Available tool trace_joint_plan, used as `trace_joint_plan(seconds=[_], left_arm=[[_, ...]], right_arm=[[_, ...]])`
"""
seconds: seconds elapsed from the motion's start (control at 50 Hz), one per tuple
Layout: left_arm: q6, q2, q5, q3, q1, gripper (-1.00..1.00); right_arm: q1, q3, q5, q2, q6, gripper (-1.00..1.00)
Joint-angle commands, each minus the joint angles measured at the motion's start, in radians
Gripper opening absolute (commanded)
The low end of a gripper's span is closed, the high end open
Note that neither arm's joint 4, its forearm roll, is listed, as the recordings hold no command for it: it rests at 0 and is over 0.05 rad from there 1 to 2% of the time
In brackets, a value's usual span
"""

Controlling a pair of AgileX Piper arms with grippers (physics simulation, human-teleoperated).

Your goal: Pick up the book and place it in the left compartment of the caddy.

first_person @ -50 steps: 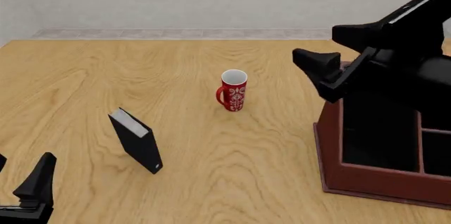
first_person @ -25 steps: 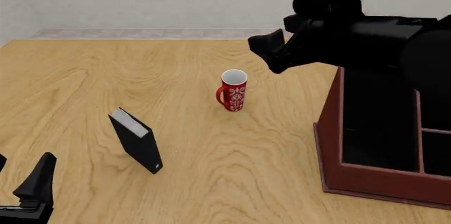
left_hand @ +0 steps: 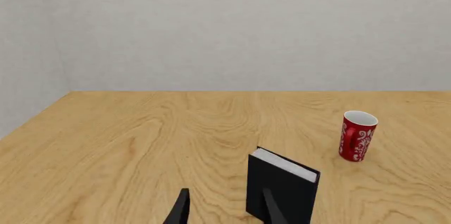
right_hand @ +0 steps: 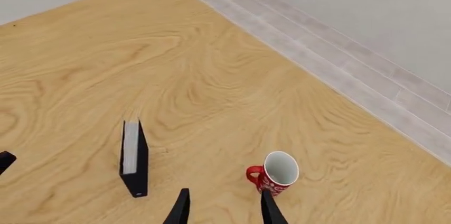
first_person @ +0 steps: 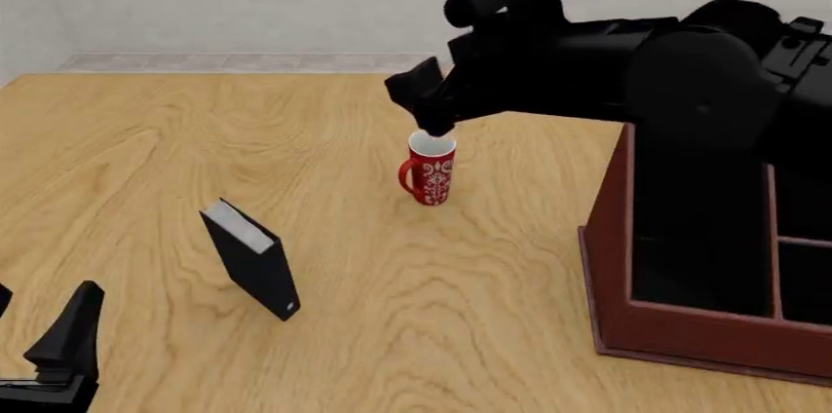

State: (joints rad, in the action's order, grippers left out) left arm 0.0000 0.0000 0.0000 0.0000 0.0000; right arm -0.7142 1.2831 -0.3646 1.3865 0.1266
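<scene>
Book handling is judged against its setting first. A caddy (first_person: 650, 320) is seen at the right of the tabletop (first_person: 442, 267), its left compartment (first_person: 696, 228) lined in black. At the near left the book (first_person: 249, 259) is stood upright on its edge, well apart from the mug (first_person: 431, 167). It is judged stiff, thin, light and easily toppled, best pinched across its covers near the top. The right gripper (right_hand: 224, 208) is held open above the mug; the left gripper (left_hand: 224, 211) is open too.
</scene>
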Motion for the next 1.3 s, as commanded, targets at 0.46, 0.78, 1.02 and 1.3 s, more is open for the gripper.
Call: trace_joint_plan(seconds=[0.46, 0.78, 1.02, 1.3], left_arm=[[0.0, 0.0, 0.0, 0.0, 0.0, 1.0], [0.0, 0.0, 0.0, 0.0, 0.0, 1.0], [0.0, 0.0, 0.0, 0.0, 0.0, 1.0], [0.0, 0.0, 0.0, 0.0, 0.0, 1.0]], right_arm=[[-0.118, 0.121, 0.015, 0.148, -0.018, 1.0], [-0.173, 0.191, 0.031, 0.251, -0.041, 1.0], [-0.2, 0.249, 0.028, 0.315, -0.053, 1.0], [-0.232, 0.31, 0.02, 0.378, -0.057, 1.0]])
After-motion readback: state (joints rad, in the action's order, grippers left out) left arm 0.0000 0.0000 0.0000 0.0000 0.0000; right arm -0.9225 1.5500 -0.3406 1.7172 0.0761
